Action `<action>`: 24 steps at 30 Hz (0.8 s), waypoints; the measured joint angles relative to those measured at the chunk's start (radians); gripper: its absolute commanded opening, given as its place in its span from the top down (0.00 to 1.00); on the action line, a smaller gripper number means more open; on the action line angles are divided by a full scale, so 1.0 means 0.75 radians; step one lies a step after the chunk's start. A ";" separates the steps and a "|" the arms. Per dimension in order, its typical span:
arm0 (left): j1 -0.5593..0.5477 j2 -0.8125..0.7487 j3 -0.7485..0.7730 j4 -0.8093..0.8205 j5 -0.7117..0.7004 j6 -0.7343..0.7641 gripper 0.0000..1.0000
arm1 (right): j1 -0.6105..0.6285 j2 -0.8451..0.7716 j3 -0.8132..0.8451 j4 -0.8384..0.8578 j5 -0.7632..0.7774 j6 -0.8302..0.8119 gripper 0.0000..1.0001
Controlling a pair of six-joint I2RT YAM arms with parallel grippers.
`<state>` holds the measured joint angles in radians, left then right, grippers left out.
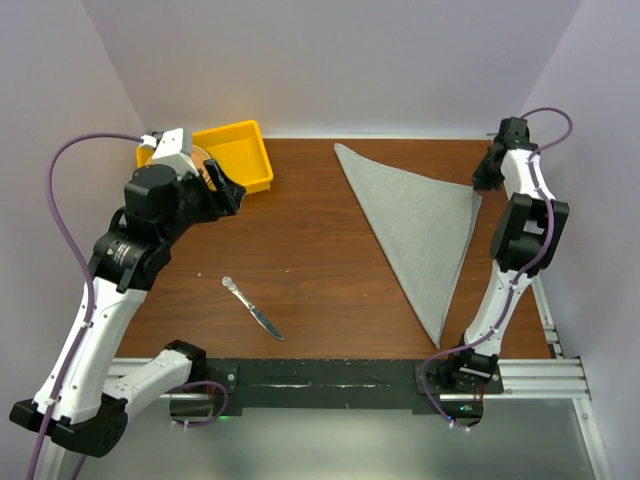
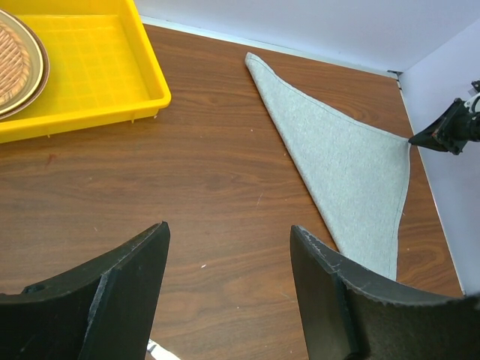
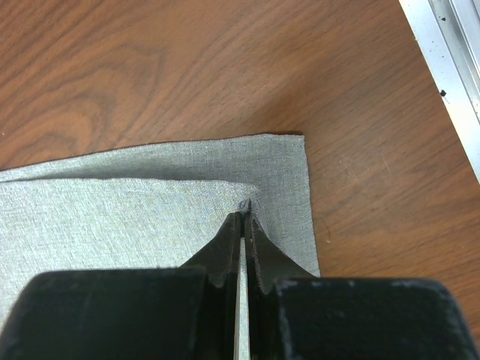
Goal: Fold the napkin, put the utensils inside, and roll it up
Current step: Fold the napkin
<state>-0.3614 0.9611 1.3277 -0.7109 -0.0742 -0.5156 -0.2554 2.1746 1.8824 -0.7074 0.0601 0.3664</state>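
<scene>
Firstly, as to the table (image 1: 300, 250): shows brown wood grain and bears all the rest.

Next, as to the napkin (image 1: 420, 225): lies flat on the right half, folded into a long grey triangle of two layers. Runs its longest edge on a diagonal, from the far corner near the table's middle down to a narrow tip by the near edge (pointing toward the right arm's base). Reaches its third corner out toward the table's right edge.

As to the yellow tray (image 1: 243, 152): sits at the far left corner, well apart from the napkin, and holds a round brown woven disc (image 2: 15, 64).

As to the left gripper (image 2: 229, 289): hovers above bare wood near the tray, fingers spread wide with nothing between them.

As to the right gripper (image 3: 244, 217): presses its fingers together on the napkin's right corner, pinching the upper layer, the lower layer's corner poking out beyond.

Lastly, as to the knife (image 1: 253, 308): lies alone on the wood left of centre, near the front edge, well apart from the napkin. Sets its long axis on a diagonal, handle toward the far left, blade toward the near right.
</scene>
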 measured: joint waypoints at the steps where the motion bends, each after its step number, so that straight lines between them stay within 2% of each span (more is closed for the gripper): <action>1: 0.000 0.003 0.000 0.000 0.000 -0.001 0.29 | -0.001 0.000 0.000 0.002 0.000 0.000 1.00; 24: 0.000 0.040 -0.001 0.019 0.000 -0.031 0.29 | -0.002 0.082 0.043 0.021 0.007 -0.015 1.00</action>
<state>-0.3614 0.9913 1.3273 -0.6964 -0.0742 -0.5388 -0.2569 2.2364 1.9148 -0.6914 0.0654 0.3550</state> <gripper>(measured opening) 0.704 0.014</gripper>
